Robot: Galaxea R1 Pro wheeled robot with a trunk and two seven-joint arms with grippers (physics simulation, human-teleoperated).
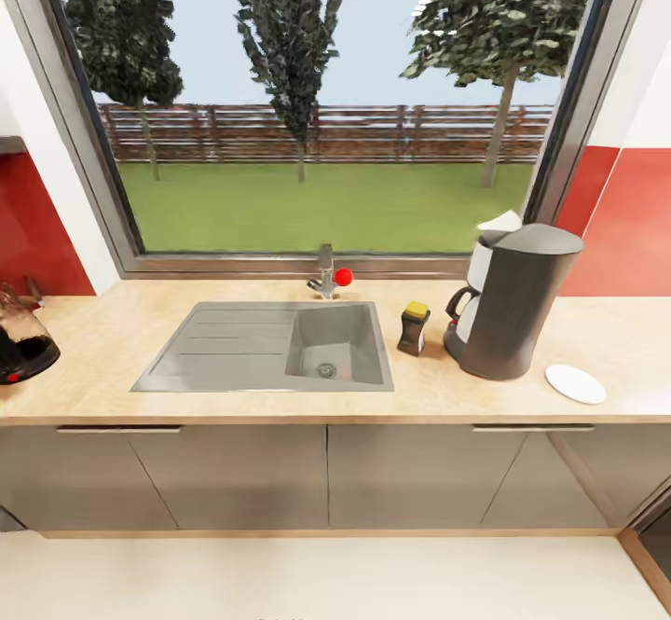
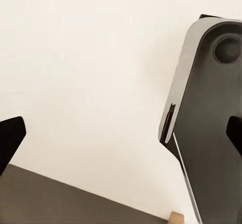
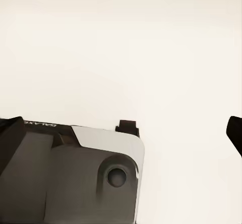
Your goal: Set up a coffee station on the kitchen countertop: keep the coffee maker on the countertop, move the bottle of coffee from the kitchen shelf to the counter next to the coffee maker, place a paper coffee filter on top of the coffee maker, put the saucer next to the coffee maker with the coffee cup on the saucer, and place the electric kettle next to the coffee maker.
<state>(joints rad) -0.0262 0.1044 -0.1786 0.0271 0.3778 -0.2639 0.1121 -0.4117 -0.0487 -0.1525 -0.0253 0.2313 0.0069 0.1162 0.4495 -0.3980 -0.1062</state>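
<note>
I stand facing the countertop (image 1: pixel 112 387), both arms low beside my base. Nothing is held. In each wrist view my fingertips sit at opposite edges of the picture with pale floor and part of my own base between them, so my left gripper (image 2: pixel 121 135) and my right gripper (image 3: pixel 121 135) are both spread wide.

Taking the coffee maker (image 1: pixel 511 308) as the landmark: it stands upright on the countertop, dark grey shell, white housing, black carafe handle turned toward the sink (image 1: pixel 270 345). A white filter (image 1: pixel 501 222) peeks out at its top. The bottle (image 1: pixel 413 327), squat and brown with a yellow lid, stands upright just beside it on the sink side. The saucer (image 1: pixel 575 383) lies flat just beside it on the other side, toward me, and it is bare.

The kettle (image 1: pixel 23 345) is what I judge the next move turns on. It sits well apart from the coffee maker, beyond the sink at the far end of the countertop, cut off by the edge of my head view. Its glass body is dark in the lower half, with a red switch low down. It looks upright, though I cannot see its handle clearly. It lies on my left side, so my left arm is the nearer one, and I would need to roll that way before reaching.

I cannot find the cup.
</note>
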